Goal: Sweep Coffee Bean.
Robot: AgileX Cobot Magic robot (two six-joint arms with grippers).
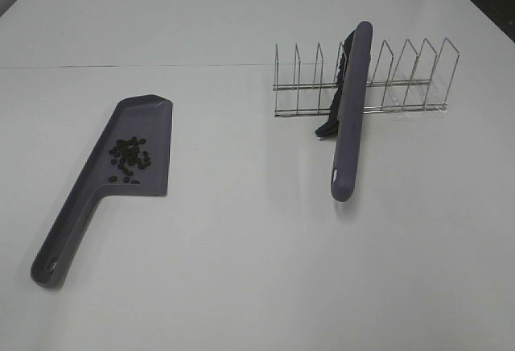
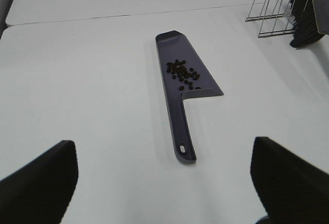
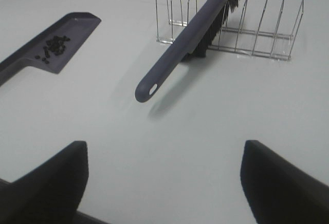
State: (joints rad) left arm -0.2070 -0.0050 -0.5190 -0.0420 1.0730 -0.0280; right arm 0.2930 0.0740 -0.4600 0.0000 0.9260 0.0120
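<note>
Already dark coffee beans [image 1: 129, 159] sit on purple plastic dustpan [image 1: 121, 158]; both claws wide open, empty; a nudge could spill them onto the tabletop [image 1: 241, 270].

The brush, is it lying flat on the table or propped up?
Propped up: the brush leans in the wire rack, bristle end inside, handle sloping out above the table.

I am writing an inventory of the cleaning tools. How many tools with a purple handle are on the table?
2. The dustpan lies flat at the left, with the coffee beans on it. The brush leans in the wire rack at the right. None seems hidden.
</note>
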